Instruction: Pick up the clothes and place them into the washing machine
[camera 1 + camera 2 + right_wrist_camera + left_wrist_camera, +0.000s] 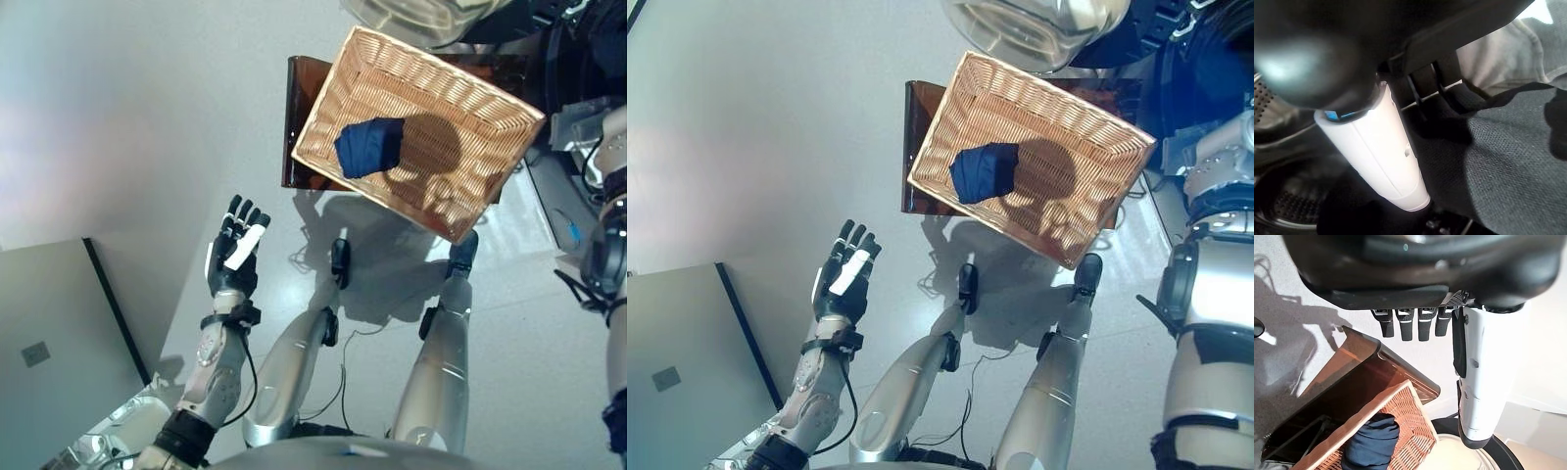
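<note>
A dark blue cloth (370, 147) lies bunched in a wicker basket (321, 93), which rests on a brown stool (292, 117). My left hand (235, 257) hangs open over the floor, below and to the left of the basket, and holds nothing. In its wrist view its fingers (1410, 325) are straight, with the blue cloth (1371, 445) far past them. My right hand (1383, 147) shows only in its own wrist view, inside a perforated drum (1288, 210). It lies against dark grey cloth (1508, 161) and a lighter grey piece (1503, 54), which hide its fingertips.
The washing machine's round glass door (1029, 24) stands just beyond the basket. A grey panel (49, 343) is at the lower left. Dark equipment (568, 196) crowds the right side, where my right arm leaves the view.
</note>
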Robot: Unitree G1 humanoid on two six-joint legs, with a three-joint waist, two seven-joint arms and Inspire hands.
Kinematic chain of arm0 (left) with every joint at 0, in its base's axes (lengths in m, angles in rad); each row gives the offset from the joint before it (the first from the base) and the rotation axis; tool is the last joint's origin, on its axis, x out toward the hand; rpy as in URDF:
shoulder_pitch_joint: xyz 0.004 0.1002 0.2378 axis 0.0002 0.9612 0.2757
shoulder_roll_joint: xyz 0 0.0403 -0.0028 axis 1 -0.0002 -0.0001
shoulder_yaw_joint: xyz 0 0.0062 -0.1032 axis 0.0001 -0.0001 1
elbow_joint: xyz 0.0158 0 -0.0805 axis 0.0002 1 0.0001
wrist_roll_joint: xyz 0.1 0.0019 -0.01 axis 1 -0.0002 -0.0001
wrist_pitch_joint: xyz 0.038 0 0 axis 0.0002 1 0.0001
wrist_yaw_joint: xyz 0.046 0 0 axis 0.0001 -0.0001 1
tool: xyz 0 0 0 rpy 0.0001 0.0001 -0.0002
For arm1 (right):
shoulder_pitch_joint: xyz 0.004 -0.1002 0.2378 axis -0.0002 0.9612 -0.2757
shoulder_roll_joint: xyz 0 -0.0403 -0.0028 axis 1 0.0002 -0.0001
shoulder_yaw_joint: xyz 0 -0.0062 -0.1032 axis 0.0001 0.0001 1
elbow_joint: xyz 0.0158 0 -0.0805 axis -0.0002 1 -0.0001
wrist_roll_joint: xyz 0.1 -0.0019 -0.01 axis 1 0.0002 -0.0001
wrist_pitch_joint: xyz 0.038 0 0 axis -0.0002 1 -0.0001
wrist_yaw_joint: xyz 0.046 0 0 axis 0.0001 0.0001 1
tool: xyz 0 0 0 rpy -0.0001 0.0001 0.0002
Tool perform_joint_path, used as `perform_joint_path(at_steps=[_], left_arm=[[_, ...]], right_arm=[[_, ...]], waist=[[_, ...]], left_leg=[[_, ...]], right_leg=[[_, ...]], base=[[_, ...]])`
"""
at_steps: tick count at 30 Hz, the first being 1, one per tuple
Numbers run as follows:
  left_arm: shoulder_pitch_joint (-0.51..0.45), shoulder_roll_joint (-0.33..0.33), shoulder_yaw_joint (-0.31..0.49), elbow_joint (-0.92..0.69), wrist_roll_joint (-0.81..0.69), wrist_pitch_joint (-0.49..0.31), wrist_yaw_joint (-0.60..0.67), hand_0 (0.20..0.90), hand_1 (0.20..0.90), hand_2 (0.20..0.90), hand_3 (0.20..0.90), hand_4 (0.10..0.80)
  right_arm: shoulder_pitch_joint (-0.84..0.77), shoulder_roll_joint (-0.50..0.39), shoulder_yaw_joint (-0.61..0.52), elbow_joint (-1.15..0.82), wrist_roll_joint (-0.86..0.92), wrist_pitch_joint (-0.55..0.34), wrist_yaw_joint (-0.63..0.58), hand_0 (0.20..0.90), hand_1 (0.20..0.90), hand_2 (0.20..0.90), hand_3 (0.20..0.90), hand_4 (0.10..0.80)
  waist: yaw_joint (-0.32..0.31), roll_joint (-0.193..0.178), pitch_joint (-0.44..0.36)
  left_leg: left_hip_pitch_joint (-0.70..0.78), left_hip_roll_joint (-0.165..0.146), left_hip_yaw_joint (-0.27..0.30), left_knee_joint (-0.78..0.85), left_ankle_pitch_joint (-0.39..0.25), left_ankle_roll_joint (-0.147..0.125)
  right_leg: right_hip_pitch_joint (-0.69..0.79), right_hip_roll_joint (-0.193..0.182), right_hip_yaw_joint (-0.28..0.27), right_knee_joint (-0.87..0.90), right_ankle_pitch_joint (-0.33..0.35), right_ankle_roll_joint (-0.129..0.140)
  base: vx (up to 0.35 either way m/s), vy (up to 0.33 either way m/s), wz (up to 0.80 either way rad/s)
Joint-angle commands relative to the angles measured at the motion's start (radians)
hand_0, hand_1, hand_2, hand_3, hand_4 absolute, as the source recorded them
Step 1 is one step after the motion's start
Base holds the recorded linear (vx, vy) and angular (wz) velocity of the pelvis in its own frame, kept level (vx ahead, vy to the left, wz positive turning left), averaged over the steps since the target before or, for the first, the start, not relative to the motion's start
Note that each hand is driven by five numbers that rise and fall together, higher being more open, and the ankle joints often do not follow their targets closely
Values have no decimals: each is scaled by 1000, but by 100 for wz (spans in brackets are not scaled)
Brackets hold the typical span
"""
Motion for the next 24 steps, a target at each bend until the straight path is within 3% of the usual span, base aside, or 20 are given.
perform_joint_path(at_steps=[1, 13, 24], left_arm=[[-6, 30, 11, -139, 27, -101, 13, 900, 900, 900, 900, 800], [7, 42, 18, -169, 34, -103, 20, 900, 900, 900, 900, 800], [22, 44, 2, -191, 52, -101, 16, 900, 900, 900, 900, 800]], right_arm=[[-193, -193, 185, -75, -20, -113, -73, 200, 200, 200, 200, 300], [-240, -224, 228, -105, 0, -100, -71, 200, 200, 200, 200, 300], [-302, -272, 306, -71, -7, -97, -66, 200, 200, 200, 200, 300]], waist=[[-4, 149, 35], [3, 166, 35], [18, 163, 35]], left_leg=[[-55, 49, -22, 17, -7, -100], [-77, 52, -19, -3, 10, -105], [-145, 62, -26, -44, 34, -119]], right_leg=[[-34, 27, 12, 198, -228, -25], [-79, 35, 30, 202, -222, -28], [-226, 62, 59, 299, -276, -36]], base=[[-8, 22, 3], [-8, -4, -1], [-8, -61, 1]])
